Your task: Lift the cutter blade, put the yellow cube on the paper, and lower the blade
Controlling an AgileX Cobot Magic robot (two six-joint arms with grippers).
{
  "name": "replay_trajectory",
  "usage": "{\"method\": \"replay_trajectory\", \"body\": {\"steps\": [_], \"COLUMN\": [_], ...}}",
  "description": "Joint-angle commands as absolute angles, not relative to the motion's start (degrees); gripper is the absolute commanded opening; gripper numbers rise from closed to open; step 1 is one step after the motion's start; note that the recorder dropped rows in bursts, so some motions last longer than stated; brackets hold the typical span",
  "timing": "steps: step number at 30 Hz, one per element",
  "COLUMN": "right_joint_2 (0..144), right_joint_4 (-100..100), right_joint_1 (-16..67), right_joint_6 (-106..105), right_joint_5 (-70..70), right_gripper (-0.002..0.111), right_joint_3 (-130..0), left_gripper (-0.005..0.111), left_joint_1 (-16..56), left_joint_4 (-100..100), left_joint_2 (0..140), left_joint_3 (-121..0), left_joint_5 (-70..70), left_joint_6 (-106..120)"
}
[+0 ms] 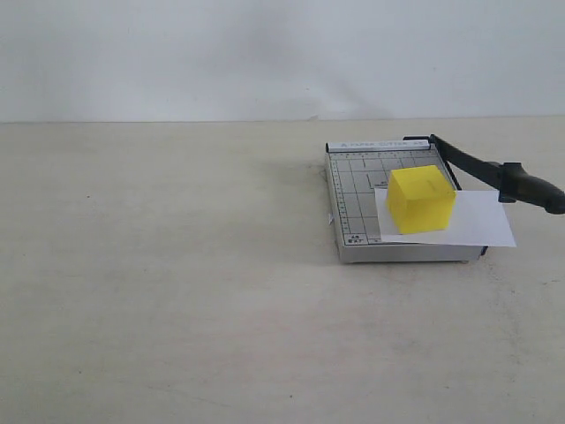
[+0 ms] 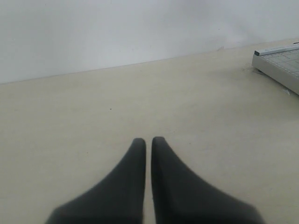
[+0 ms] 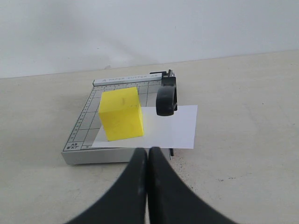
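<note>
Placement looks finished to me: the yellow cube [image 1: 422,199] sits flat on the paper [image 1: 484,223], which lies across the grey gridded trimmer base [image 1: 355,190] and overhangs it on the blade side. The cube rests toward that side of the base, near the cutting edge but clear of it as far as I can tell. The cutter blade [image 1: 472,163] stands lifted: it slopes up from its hinge at the far corner of the base, and its thick black handle [image 1: 532,188] hangs in the air out past the base instead of lying down along it. In my right wrist view I see that handle end-on, floating above the sheet just beside the cube. So I judge two of the three steps done, with the blade raised and the cube set on the paper, and one left: bringing the blade down. Neither of my tools is on anything. My right gripper [image 3: 148,150] has its fingers pressed together with nothing between them, and it hangs short of the near edge of the trimmer, facing the cube and the handle. My left gripper [image 2: 148,140] is likewise drawn together and empty, with only a thin slit between its fingers, over bare table [image 1: 177,283] well apart from the trimmer, of which just a corner shows in its view. To finish, I expect the right gripper is the one to take the handle and press it down, since it is the nearer of the two.
</note>
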State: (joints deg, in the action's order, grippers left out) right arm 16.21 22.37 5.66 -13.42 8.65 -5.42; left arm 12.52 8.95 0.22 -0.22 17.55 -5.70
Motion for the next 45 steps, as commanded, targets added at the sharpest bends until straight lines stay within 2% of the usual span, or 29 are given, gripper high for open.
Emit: {"method": "replay_trajectory", "body": {"steps": [1, 5, 9, 16, 45], "right_joint_2": [16.0, 16.0, 16.0, 16.0, 16.0], "right_joint_4": [22.3, 22.3, 22.3, 22.3, 22.3], "right_joint_1": [5.7, 5.7, 5.7, 5.7, 5.7], "right_joint_6": [-13.8, -13.8, -13.8, -13.8, -13.8], "right_joint_5": [8.0, 8.0, 8.4, 8.3, 8.3], "right_gripper": [0.000, 0.000, 0.000, 0.000, 0.000], "right_joint_3": [-5.2, -5.2, -5.2, -5.2, -5.2], "left_gripper": [0.004, 0.004, 0.004, 0.004, 0.004], "left_joint_1": [12.3, 12.3, 12.3, 12.3, 12.3], "left_joint_4": [8.8, 8.1, -0.6, -5.5, -4.4], "left_joint_2": [0.0, 0.0, 0.0, 0.0, 0.0], "left_joint_3": [0.0, 0.0, 0.0, 0.0, 0.0], "left_joint_5": [17.5, 17.5, 17.6, 17.4, 16.3], "left_joint_6": [-5.5, -5.5, -4.2, 15.3, 15.0]}}
